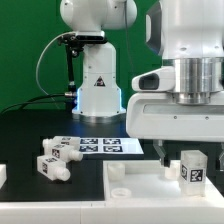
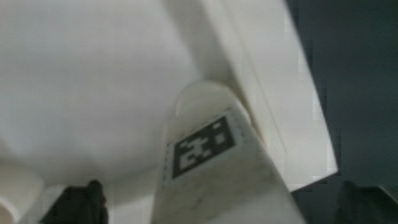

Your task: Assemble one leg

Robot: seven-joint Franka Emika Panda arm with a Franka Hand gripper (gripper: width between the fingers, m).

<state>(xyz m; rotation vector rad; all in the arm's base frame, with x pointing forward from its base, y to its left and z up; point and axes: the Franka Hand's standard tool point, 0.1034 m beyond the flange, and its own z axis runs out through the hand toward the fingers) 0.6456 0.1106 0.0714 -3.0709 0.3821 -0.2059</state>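
My gripper [image 1: 189,160] is open at a leg [image 1: 191,170], a chunky white peg with a square tag. The leg stands upright on the far right part of the wide white panel [image 1: 140,196]. The leg touches the panel. In the wrist view the leg [image 2: 217,145] reaches out from between my dark fingertips [image 2: 79,203], with the panel [image 2: 89,90] behind it and its raised rim beside the leg.
Several loose legs [image 1: 55,157] lie on the black table at the exterior view's left. The marker board [image 1: 108,146] lies behind the panel. A white robot base [image 1: 98,90] stands at the back.
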